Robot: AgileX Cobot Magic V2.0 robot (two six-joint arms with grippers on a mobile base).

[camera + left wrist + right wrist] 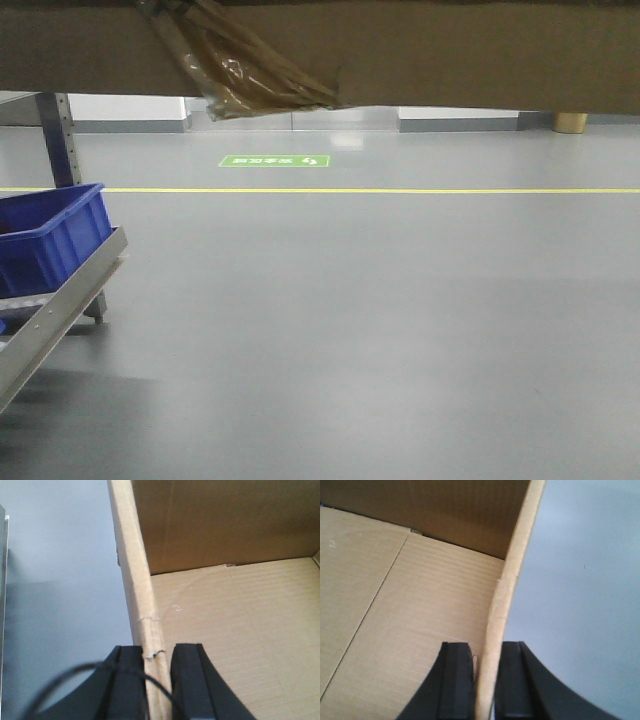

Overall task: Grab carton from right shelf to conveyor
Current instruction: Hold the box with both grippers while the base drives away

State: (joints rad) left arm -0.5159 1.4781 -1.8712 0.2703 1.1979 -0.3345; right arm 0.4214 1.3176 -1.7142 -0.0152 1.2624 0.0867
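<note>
Carton: plain brown corrugated card, open-topped, nothing inside. In the front view its side spans the whole top edge, with a wad of glossy amber tape hanging left of centre. Left gripper pinches the left wall and right gripper the right wall. Left shelf: a grey perforated upright and a sloping steel rail, at far left.

left end effector: gripping carton | right end effector: gripping carton
</note>
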